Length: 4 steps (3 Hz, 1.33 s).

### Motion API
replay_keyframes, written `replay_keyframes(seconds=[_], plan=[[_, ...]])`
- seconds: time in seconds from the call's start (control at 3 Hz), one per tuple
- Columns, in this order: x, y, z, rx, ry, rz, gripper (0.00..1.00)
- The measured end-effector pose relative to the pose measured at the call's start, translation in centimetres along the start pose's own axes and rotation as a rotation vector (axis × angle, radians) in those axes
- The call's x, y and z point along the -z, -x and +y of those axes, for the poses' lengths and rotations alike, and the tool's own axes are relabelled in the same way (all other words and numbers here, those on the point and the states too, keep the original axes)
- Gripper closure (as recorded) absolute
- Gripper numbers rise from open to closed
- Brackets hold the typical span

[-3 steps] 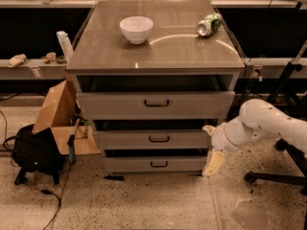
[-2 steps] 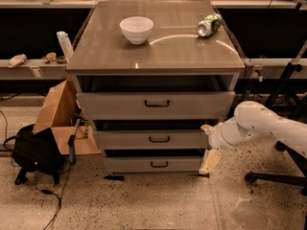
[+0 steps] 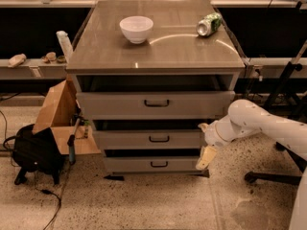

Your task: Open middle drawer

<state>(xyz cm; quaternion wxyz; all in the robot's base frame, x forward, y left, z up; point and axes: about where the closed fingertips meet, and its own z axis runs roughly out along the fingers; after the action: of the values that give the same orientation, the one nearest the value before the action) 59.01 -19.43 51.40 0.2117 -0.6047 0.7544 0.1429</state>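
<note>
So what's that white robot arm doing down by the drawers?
The robot's white arm reaches in from the right toward a grey cabinet with three drawers. Its gripper hangs low, pointing down, beside the right end of the middle drawer and the bottom drawer. It is not on the middle drawer's small dark handle, so it isn't pulling that drawer yet. On top sit a white bowl and a green can lying on its side.
</note>
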Motion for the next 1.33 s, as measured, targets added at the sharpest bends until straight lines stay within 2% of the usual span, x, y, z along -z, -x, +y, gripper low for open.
replay_keyframes(seconds=[0.33, 1.0, 1.33], plan=[[-4.6, -1.1, -4.1, -0.057, 0.021, -0.004, 0.0], [-6.3, -1.5, -5.3, -0.069, 0.051, 0.004, 0.01], [-6.3, -1.5, -5.3, -0.069, 0.051, 0.004, 0.09]])
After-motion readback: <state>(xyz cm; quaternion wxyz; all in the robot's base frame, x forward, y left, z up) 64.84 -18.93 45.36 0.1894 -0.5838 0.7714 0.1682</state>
